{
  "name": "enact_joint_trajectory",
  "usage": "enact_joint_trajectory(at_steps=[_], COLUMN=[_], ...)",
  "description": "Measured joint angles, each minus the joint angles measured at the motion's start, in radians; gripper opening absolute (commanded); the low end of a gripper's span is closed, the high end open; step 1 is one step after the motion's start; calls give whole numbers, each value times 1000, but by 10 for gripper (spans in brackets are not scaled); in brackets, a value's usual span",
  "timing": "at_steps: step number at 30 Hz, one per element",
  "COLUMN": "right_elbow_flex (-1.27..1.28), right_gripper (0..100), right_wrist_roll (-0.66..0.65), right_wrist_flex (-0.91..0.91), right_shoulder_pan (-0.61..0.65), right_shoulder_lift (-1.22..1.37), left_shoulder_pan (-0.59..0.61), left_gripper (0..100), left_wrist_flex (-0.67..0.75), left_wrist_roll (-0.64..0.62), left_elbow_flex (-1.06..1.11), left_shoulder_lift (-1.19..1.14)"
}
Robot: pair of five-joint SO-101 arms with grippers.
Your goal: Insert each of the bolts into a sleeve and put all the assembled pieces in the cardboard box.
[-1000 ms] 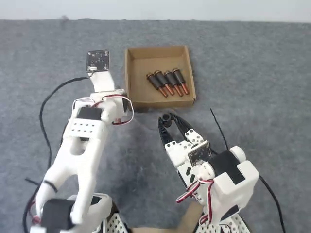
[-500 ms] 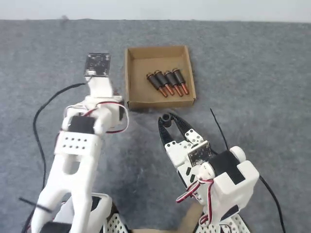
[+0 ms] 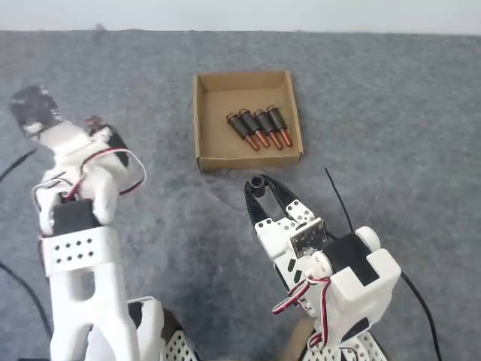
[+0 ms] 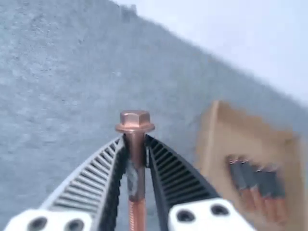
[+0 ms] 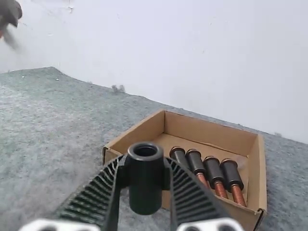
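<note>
My left gripper (image 4: 136, 154) is shut on a copper bolt (image 4: 135, 144), its hex head standing out past the fingertips; in the high view this gripper (image 3: 98, 128) is at the far left of the table, well left of the cardboard box (image 3: 203, 120). My right gripper (image 5: 144, 175) is shut on a black sleeve (image 5: 144, 175), held upright with its bore facing up; in the high view the sleeve (image 3: 258, 184) hangs just in front of the box's near wall. Several assembled bolt-and-sleeve pieces (image 3: 259, 128) lie side by side inside the box (image 5: 214, 139).
Grey felt (image 3: 391, 113) covers the table. A black cable (image 3: 338, 199) trails beside the right arm, and a red-and-white wire loop (image 3: 128, 169) hangs at the left arm's wrist. A pale wall (image 5: 192, 48) rises behind the table.
The left arm has swung from beside the box's left wall out to the far left of the table, carrying the bolt. The right arm and its sleeve have stayed put.
</note>
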State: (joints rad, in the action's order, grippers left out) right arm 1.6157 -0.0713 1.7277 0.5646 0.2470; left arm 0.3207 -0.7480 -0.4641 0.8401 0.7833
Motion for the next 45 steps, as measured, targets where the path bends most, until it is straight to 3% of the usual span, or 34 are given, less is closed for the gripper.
enact_joint_trajectory(at_steps=[4, 10, 15, 30, 45], right_elbow_flex=[0, -2, -14, -29, -29], right_gripper=[6, 6, 6, 6, 6], right_wrist_roll=[0, 0, 0, 54, 54], right_wrist_flex=[0, 0, 0, 0, -60], right_shoulder_pan=[0, 0, 0, 133, 196], right_shoulder_lift=[0, 0, 0, 0, 0], left_shoulder_pan=[-98, -226, -259, -445, -468], left_gripper=[12, 12, 12, 12, 12], left_wrist_flex=[155, 440, 562, 594, 678], left_wrist_roll=[-127, -146, -147, -149, -147], left_elbow_flex=[107, 301, 367, 427, 463], left_shoulder_lift=[2, 2, 2, 2, 2])
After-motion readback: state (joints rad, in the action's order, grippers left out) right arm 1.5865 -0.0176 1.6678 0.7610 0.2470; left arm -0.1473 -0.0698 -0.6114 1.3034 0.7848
